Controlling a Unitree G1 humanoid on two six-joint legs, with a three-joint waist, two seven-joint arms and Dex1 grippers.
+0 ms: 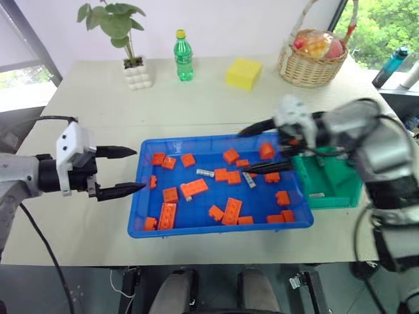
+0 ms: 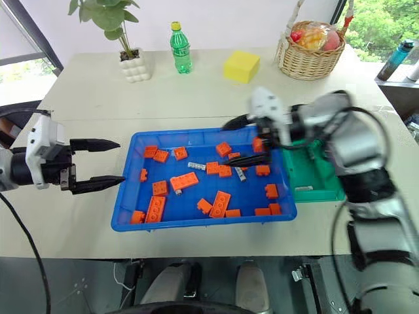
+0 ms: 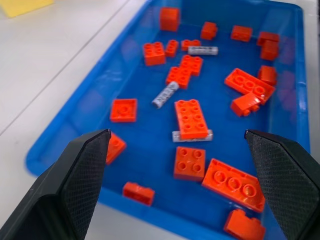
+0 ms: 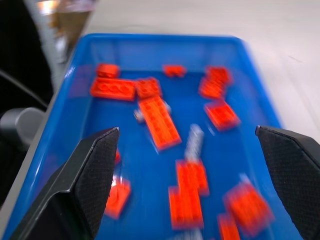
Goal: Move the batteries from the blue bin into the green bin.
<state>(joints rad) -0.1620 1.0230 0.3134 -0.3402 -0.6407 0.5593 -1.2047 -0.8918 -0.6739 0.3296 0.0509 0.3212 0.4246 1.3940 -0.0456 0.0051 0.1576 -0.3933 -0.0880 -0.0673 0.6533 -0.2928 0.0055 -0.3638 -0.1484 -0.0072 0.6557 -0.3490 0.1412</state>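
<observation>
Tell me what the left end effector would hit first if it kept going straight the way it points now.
Probably the blue bin: the open left end effector points at its near left rim, apparently slightly above it. If it clears the rim, the orange bricks and batteries inside come next. Depth is uncertain.

Orange bricks (image 1: 194, 188) in blue bin (image 1: 219, 227); green bin (image 1: 340, 196) beside.

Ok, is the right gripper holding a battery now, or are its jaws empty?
Empty. The right gripper hangs over the blue bin with jaws spread wide and nothing between them; batteries lie among the orange bricks.
</observation>
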